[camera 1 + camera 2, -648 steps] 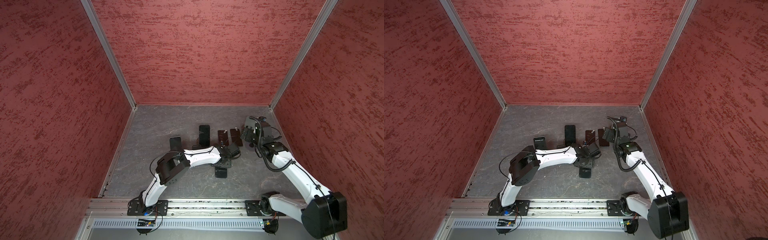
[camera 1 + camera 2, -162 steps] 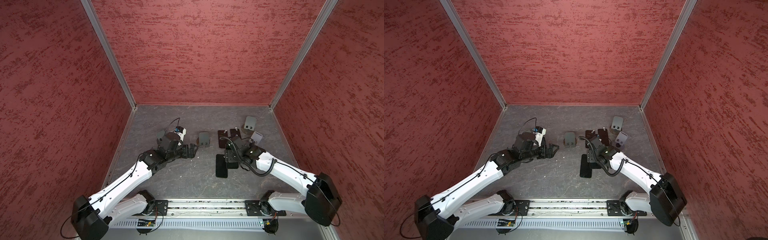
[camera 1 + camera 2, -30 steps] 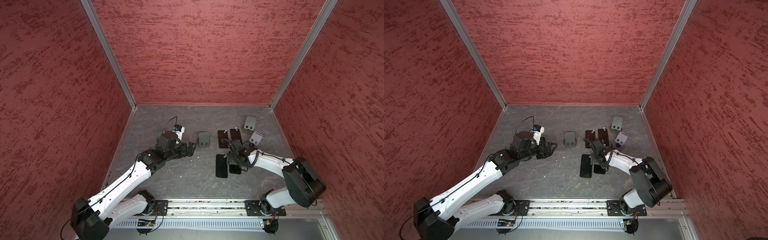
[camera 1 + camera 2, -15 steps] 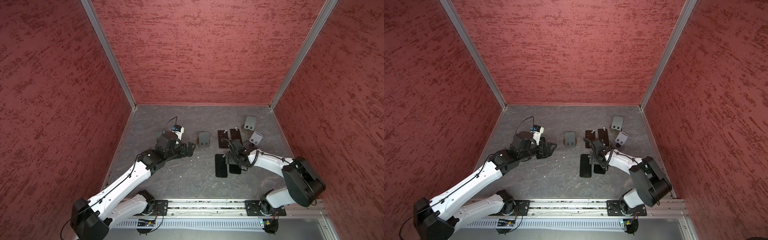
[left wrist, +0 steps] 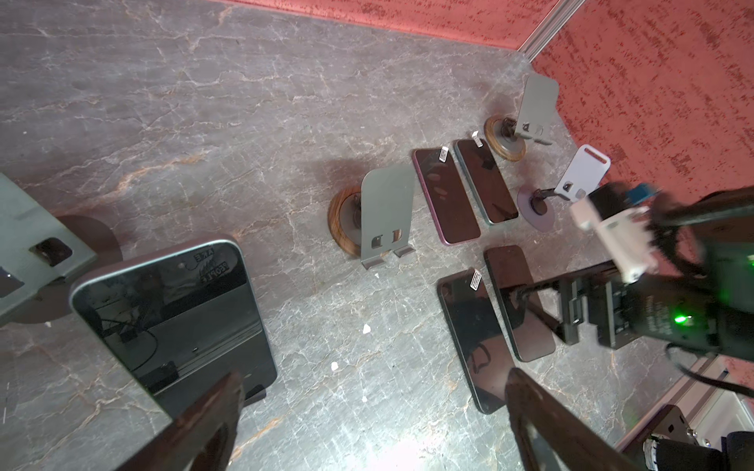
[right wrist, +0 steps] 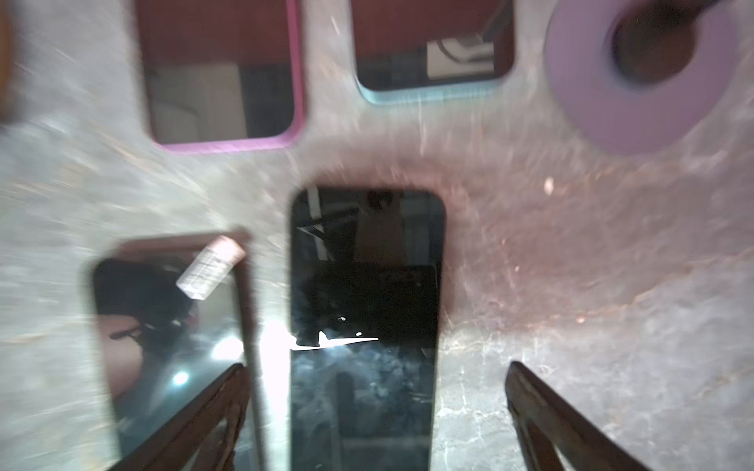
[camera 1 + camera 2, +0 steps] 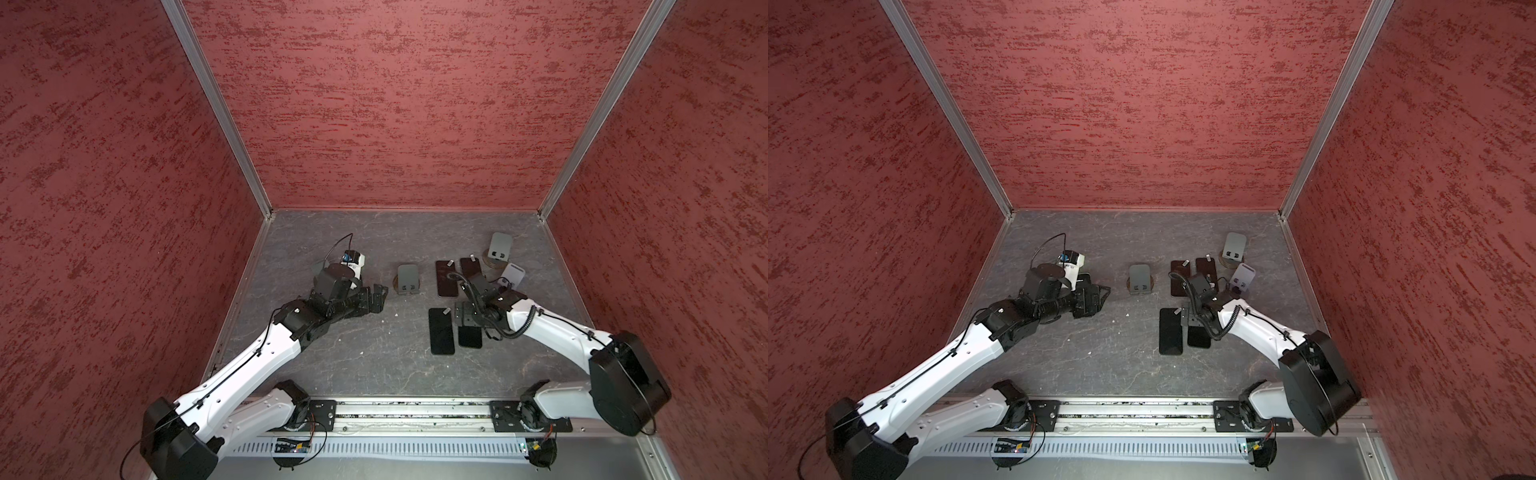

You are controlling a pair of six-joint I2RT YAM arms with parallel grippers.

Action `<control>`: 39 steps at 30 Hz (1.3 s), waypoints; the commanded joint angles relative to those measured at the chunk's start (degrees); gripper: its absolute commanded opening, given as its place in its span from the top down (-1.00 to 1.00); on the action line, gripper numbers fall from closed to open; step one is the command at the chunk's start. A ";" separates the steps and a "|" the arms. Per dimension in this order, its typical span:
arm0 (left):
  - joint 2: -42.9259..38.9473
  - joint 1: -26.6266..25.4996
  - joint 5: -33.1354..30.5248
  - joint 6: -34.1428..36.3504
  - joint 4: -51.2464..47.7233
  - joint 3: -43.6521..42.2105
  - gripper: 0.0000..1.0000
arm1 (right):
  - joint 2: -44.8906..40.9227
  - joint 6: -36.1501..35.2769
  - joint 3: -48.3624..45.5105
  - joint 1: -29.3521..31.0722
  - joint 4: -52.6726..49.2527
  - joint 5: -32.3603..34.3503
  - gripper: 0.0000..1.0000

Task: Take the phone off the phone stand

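I judged the job mostly done. On the grey table (image 7: pixel 374 374) four stands stood bare: the central grey stand (image 7: pixel 408 279), the rear grey stand (image 7: pixel 499 245), the lilac stand (image 7: pixel 514 273) near it and the dark-based grey stand at the left. Four phones lay flat close by. The pink-cased phone (image 7: pixel 446 278) and the teal-cased phone (image 7: pixel 470 267) were side by side at the back. The long phone (image 7: pixel 441 331) and the short phone (image 7: pixel 470 337) were side by side nearer the rail.

One seemed left. In the left wrist view the last phone (image 5: pixel 171 318) leaned tilted, apparently on its own stand, beside the dark-based one (image 5: pixel 36 240). In both top views the left wrist hid it.

My left arm (image 7: pixel 257 357) reached out high above the table toward the central grey stand. The left gripper (image 5: pixel 373 407) had its fingers wide apart around nothing, with the last phone just beside one of them.

My right arm (image 7: pixel 552 332) bent inward and aimed the right gripper (image 6: pixel 375 379) down over the short phone. Its fingers (image 6: pixel 530 407) stood apart, one on each side of the phone. Through the blur, neither seemed to be pressing on it.
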 commanded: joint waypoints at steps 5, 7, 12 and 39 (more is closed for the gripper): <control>-0.57 0.20 -3.29 -2.04 -4.03 1.45 -0.99 | -5.44 -1.65 3.36 -0.27 1.78 0.78 -0.97; -0.54 0.22 -3.87 -2.63 -4.50 1.64 -1.00 | -5.65 -2.08 4.20 -0.27 2.91 0.26 -0.97; -0.50 0.20 -5.42 -3.35 -6.95 2.77 -0.99 | -4.68 -2.66 6.19 -0.27 5.10 -1.54 -0.97; 0.69 1.16 -19.07 -4.93 -19.84 7.50 -0.99 | 0.88 -2.16 16.93 7.53 15.14 -4.90 -0.97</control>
